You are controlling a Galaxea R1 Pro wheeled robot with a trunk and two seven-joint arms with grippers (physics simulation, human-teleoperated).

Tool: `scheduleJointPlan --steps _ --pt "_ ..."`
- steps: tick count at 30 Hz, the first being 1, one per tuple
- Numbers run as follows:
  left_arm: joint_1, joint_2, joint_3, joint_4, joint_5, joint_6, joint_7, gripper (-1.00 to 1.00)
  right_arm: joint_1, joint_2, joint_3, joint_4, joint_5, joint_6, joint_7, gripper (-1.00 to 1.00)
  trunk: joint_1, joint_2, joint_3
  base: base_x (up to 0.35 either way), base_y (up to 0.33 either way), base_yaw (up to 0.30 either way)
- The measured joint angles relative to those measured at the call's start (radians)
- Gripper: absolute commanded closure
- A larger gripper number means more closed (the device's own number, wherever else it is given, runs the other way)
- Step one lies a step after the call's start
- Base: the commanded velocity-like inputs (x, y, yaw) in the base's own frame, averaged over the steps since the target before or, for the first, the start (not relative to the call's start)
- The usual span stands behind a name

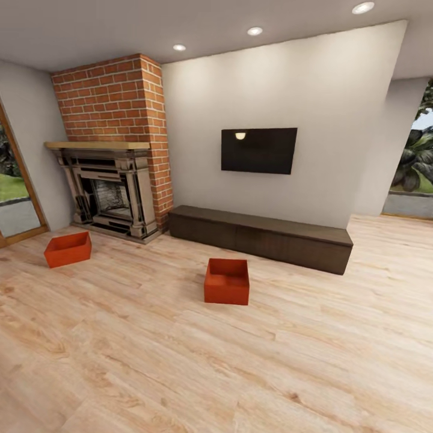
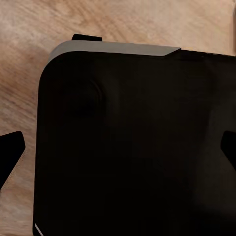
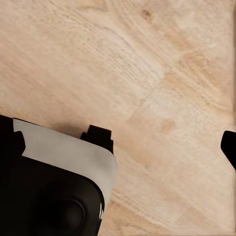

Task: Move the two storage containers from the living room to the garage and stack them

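Observation:
I am in the living room, on its light wood-plank floor (image 1: 180, 361). Two orange-red open-top storage containers stand on the planks. One container (image 1: 227, 281) is near the middle, in front of the long low dark-brown cabinet (image 1: 264, 237). The other container (image 1: 68, 249) sits at the left, before the brick fireplace (image 1: 111, 192). Both look empty and stand far ahead of me. My left gripper (image 2: 118, 155) is open, its dark fingertips (image 2: 11, 156) wide apart over my own black base. My right gripper (image 3: 120, 147) also hangs open above bare planks, holding nothing.
A black TV (image 1: 258, 150) hangs on the white wall above the cabinet. A wood-framed glass door (image 1: 18, 198) is at the far left, and a window with plants (image 1: 418, 174) at the far right. Wood floor stretches between me and the containers.

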Motion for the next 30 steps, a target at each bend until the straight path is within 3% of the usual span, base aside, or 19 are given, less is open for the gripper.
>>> scheduleJointPlan --steps 7,16,30 --pt "0.0 0.0 0.0 0.0 0.0 0.0 0.0 -1.0 0.0 0.0 0.0 0.0 0.0 -0.001 0.0 -1.0 0.0 0.0 0.0 0.322 0.0 -0.014" --pt "0.0 0.0 0.0 0.0 0.0 0.0 0.0 -1.0 0.0 0.0 0.0 0.0 0.0 -0.002 0.0 -1.0 0.0 0.0 0.0 0.322 0.0 -0.169" --pt "0.0 0.0 0.0 0.0 0.0 0.0 0.0 -1.0 0.0 0.0 0.001 0.0 0.0 0.001 0.0 -1.0 0.0 0.0 0.0 0.322 0.0 -0.009"
